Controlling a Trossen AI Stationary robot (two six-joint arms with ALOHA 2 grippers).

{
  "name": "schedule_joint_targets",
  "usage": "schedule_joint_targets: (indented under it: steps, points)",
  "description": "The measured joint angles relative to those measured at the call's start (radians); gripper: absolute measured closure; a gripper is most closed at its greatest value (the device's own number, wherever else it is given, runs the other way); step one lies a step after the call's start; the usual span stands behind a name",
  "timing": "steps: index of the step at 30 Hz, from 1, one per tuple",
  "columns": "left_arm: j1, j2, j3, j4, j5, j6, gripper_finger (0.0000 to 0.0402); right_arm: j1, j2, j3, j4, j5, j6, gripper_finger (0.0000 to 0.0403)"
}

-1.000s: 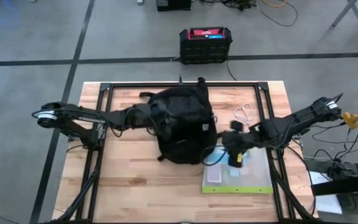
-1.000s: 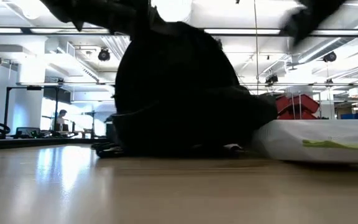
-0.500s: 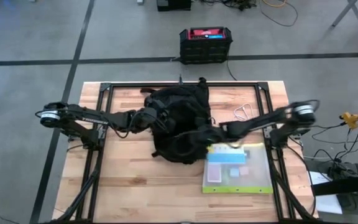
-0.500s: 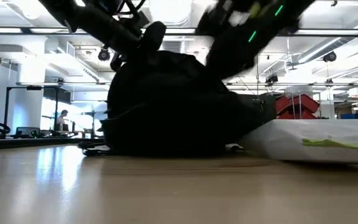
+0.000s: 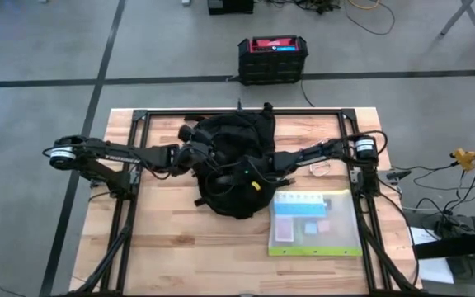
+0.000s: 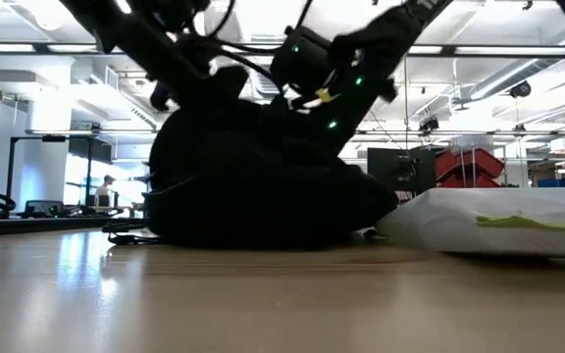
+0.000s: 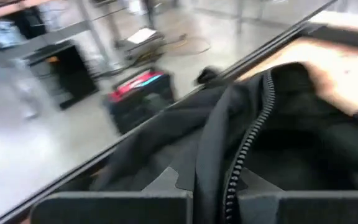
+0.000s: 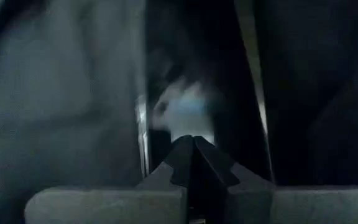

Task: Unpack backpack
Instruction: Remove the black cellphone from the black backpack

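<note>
Backpack sits in the middle of the counter, a big black lump. We see our right gripper has swung over from the clear pouch at 4 o'clock and now sits on top of the backpack, reaching into it. A moment ago it was out over that pouch. The backpack has slid a bit toward 9 o'clock too. We think this means we are going back in for the next thing to pull out.

Our left gripper is at the backpack's 10 o'clock edge, and its wrist view shows it clenched on a fold of black cloth by the zipper, holding the bag open.

Inside, the right wrist view is very dark. We see its fingers pressed together at the tips, with a pale blur past them. We cannot tell what that blur is, or what is left inside.

A metal clip lies at 3 o'clock.
</note>
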Motion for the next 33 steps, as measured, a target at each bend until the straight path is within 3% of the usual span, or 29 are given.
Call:
schedule_joint_targets:
  steps: [4, 9, 14, 17, 24, 33]
  points:
    - [0.010, 0.027, -0.049, 0.024, 0.011, -0.015, 0.0402, 0.055, -0.097, -0.014, -0.165, -0.028, 0.009, 0.0403]
    - [0.009, 0.100, -0.125, 0.158, 0.060, -0.020, 0.0402, 0.075, -0.196, -0.025, -0.041, -0.019, -0.015, 0.0403]
    - [0.010, 0.217, -0.173, 0.212, 0.113, -0.087, 0.0402, 0.056, -0.161, -0.032, 0.025, -0.013, -0.047, 0.0401]
    - [0.009, 0.293, -0.182, 0.222, 0.143, -0.136, 0.0402, 0.035, -0.126, -0.026, 0.058, -0.016, 0.003, 0.0378]
    - [0.008, 0.429, -0.176, 0.270, 0.129, -0.216, 0.0402, 0.000, -0.054, -0.022, 0.062, -0.017, 0.110, 0.0241]
    - [0.007, 0.430, -0.185, 0.337, 0.155, -0.193, 0.0402, -0.012, -0.034, -0.022, 0.063, -0.011, 0.215, 0.0034]
